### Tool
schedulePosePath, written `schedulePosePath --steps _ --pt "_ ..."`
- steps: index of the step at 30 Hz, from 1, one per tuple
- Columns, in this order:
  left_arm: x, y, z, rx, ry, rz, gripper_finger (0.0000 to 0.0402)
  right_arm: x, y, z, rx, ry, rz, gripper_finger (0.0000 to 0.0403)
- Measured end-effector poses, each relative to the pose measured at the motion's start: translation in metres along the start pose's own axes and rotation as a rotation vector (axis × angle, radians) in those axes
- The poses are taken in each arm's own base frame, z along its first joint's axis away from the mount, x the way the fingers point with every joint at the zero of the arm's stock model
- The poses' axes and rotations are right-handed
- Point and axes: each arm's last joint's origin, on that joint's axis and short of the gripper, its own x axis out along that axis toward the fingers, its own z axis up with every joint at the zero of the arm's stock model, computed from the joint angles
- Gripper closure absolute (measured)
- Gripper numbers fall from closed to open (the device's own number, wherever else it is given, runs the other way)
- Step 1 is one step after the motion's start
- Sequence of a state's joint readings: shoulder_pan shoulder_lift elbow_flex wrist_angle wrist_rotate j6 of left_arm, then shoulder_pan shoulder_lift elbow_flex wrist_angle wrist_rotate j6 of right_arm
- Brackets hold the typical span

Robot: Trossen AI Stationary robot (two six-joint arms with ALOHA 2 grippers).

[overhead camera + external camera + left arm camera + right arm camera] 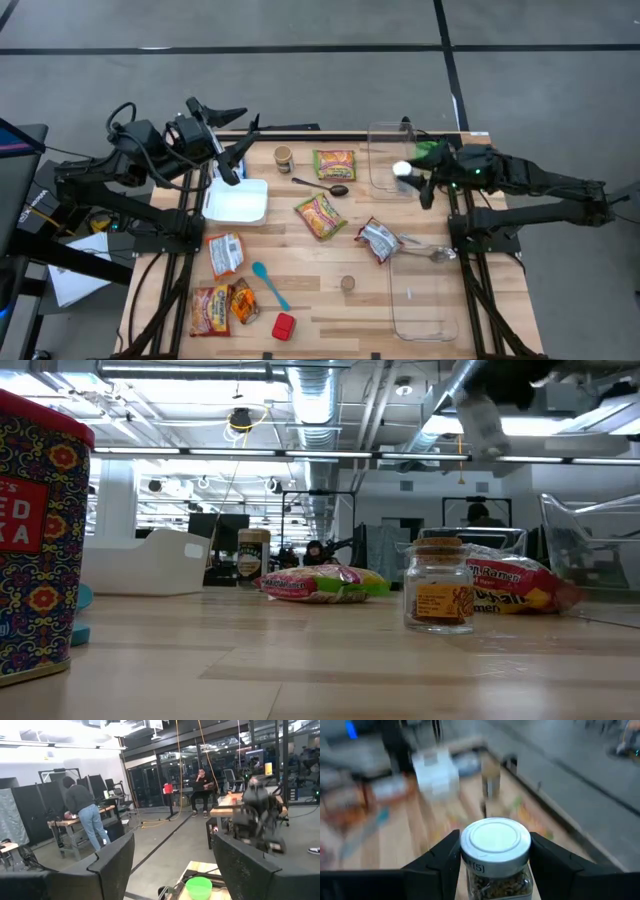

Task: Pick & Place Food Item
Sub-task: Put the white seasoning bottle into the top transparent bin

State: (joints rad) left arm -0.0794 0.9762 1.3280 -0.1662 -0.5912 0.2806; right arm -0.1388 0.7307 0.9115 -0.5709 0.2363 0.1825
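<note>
A small glass spice jar with a white lid [495, 840] and dried herbs inside sits between the fingers of my right gripper [410, 178], which is shut on it. Seen from above, the jar [402, 169] hangs in the air over the clear container [385, 130] at the far right of the table. My left gripper [172, 845] stands open and holds nothing; it is raised level above the white bin [238, 200] at the far left [228, 150]. My right gripper pinches the jar between its two fingers, one on each side of the glass just under the white lid [466, 864]. The fingers come from the table's right, slanting a little downward. The jar is lifted clear of the table, its lid top turned toward the wrist.
Ramen packets [334, 163] [320, 215], a silver packet [378, 240], a spoon [325, 187], a brown-lidded jar [283, 158] and a cork-stoppered jar [440, 595] lie mid-table. A second clear container [425, 295] stands near right. Snack packets [210, 308], a blue spoon [268, 283] and a red tin [284, 326] lie near left.
</note>
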Motion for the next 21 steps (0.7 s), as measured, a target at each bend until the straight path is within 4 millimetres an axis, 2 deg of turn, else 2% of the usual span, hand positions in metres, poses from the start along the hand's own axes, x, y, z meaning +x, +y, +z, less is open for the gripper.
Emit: schedulePosePath --steps 4,11,21 --pt "0.005 -0.004 -0.003 0.011 0.016 -0.005 0.0142 0.001 -0.002 0.012 -0.008 -0.118 -0.011 0.0216" --pt "0.015 -0.013 -0.008 0.026 0.038 -0.012 0.0142 0.024 -0.024 0.01 0.001 -0.109 -0.164 0.0216" --pt "0.018 -0.016 -0.011 0.008 0.046 -0.015 0.0142 0.04 -0.065 -0.034 0.033 -0.297 -0.122 0.0216"
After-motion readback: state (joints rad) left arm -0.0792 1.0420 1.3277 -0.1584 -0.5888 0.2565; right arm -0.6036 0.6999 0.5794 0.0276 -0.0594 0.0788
